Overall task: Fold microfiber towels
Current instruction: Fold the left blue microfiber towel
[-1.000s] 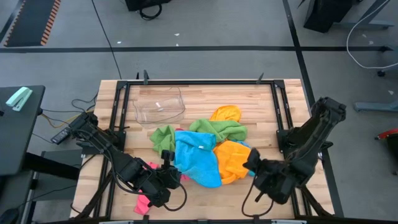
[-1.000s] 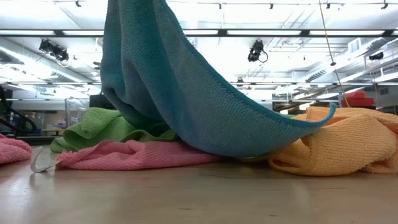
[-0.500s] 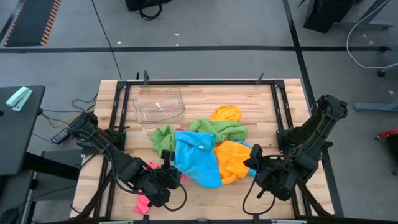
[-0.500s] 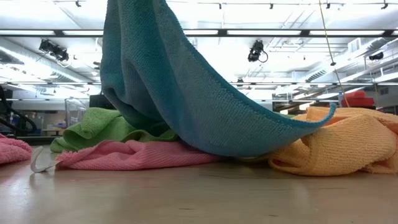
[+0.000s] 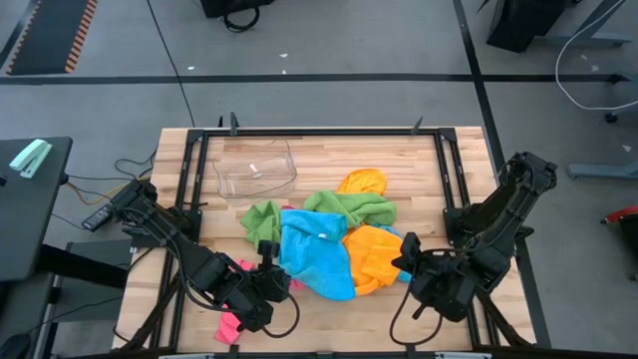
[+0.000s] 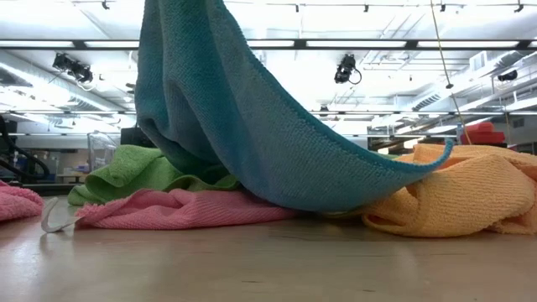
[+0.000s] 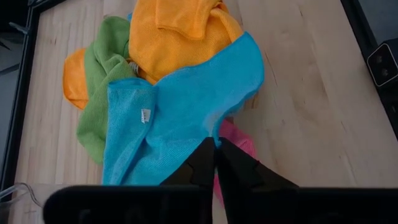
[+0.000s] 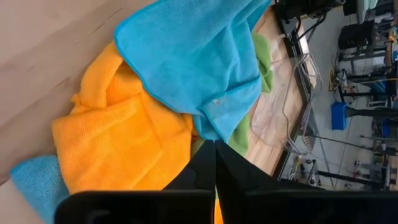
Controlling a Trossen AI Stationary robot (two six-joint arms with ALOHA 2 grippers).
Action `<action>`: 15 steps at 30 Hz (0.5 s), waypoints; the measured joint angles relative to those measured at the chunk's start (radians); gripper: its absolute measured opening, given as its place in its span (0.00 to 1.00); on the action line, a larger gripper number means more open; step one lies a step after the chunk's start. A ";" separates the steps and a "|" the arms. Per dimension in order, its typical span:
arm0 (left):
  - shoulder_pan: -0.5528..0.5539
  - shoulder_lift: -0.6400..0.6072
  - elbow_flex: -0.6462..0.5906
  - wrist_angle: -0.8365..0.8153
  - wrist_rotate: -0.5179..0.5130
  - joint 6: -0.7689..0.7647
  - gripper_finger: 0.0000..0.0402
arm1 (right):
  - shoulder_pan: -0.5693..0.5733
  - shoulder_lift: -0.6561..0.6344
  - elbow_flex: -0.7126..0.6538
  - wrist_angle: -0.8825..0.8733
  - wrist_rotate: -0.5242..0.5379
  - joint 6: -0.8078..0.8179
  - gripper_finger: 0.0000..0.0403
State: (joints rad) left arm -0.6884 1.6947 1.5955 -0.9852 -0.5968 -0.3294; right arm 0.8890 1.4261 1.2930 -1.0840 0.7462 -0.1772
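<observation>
L gripper (image 7: 216, 144) fingers pinched on blue towel (image 5: 314, 254) edge, lifting it off the pile. R gripper (image 8: 215, 144) fingers closed, empty, by orange towel (image 5: 369, 254) on bench (image 5: 329, 155).

The heap of soft square microfiber towels (image 5: 327, 242) is lying mid-table; the clear plastic tub (image 5: 255, 170) is sitting behind it, to the far left.
</observation>
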 joint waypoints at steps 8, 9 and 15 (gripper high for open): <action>0.000 0.000 0.000 -0.001 0.000 0.000 0.02 | 0.000 0.000 0.000 0.000 0.000 -0.005 0.01; 0.000 0.000 0.000 -0.001 0.000 0.000 0.03 | 0.000 0.000 0.000 0.000 0.000 -0.005 0.01; 0.000 0.000 0.000 -0.001 0.000 0.001 0.05 | 0.000 0.000 0.000 0.001 -0.141 -0.038 0.00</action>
State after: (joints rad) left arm -0.6884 1.6951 1.5955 -0.9863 -0.5968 -0.3286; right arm 0.8890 1.4265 1.2930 -1.0828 0.6048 -0.2150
